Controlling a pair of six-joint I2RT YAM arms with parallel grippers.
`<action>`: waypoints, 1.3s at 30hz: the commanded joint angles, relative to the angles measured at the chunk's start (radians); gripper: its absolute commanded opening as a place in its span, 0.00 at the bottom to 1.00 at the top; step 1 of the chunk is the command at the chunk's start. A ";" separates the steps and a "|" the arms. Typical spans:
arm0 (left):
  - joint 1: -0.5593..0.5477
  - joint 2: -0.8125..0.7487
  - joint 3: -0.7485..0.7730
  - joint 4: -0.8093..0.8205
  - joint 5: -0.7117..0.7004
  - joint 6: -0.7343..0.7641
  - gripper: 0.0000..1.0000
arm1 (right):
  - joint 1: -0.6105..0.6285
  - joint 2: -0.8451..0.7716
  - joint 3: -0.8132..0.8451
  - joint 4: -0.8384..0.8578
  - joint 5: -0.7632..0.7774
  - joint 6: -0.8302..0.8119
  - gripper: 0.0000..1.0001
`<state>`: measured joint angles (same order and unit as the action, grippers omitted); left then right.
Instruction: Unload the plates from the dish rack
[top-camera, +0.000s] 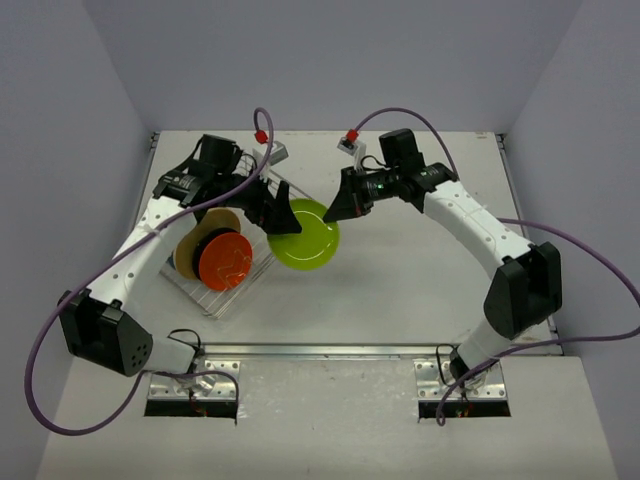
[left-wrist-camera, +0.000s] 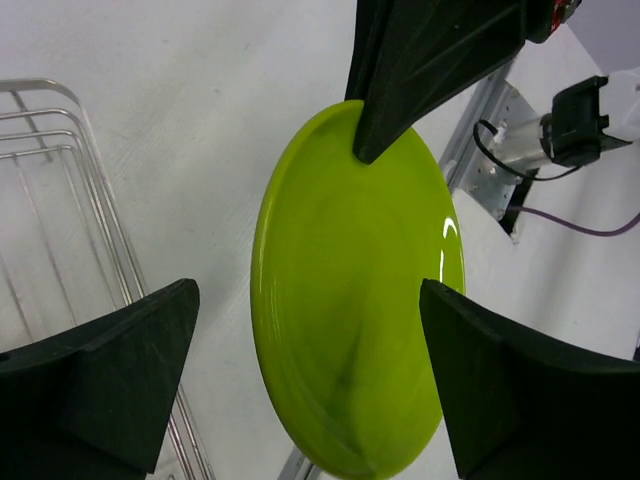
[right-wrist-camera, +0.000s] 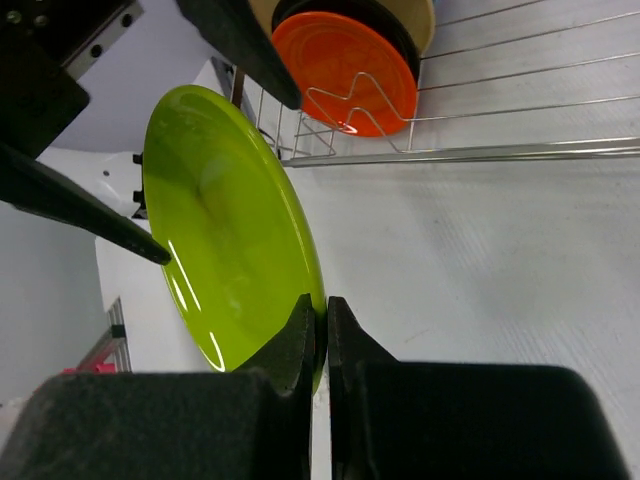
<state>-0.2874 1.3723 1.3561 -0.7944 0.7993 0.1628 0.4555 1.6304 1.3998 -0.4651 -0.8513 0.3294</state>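
Observation:
A lime green plate (top-camera: 305, 238) hangs on edge just right of the dish rack (top-camera: 235, 290), between the two arms. My right gripper (top-camera: 335, 210) is shut on its rim; the right wrist view shows the fingers pinching the plate's (right-wrist-camera: 220, 230) edge at the gripper (right-wrist-camera: 327, 305). My left gripper (left-wrist-camera: 308, 300) is open, its fingers spread on either side of the plate (left-wrist-camera: 350, 300) and clear of it. An orange plate (top-camera: 224, 259) stands in the rack in front of a black one, a tan one (top-camera: 222, 218) and a blue one (top-camera: 178, 258).
The wire rack (left-wrist-camera: 60, 200) lies at the table's left, its right half bare of plates. The right gripper's fingers (left-wrist-camera: 420, 70) come in from above in the left wrist view. White table stretches to the right of the plate.

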 joint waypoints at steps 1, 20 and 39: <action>0.017 -0.049 0.065 0.030 -0.142 -0.006 0.94 | -0.114 0.025 0.050 0.033 -0.012 0.056 0.00; 0.040 -0.175 0.004 0.120 -0.622 -0.030 0.98 | -0.328 0.688 0.540 0.066 0.393 0.149 0.00; 0.042 -0.217 -0.105 0.119 -0.681 0.033 0.99 | -0.321 0.863 0.642 0.105 0.442 0.181 0.58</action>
<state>-0.2543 1.1770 1.2570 -0.7073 0.1340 0.1830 0.1273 2.5282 2.0296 -0.3804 -0.4726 0.5296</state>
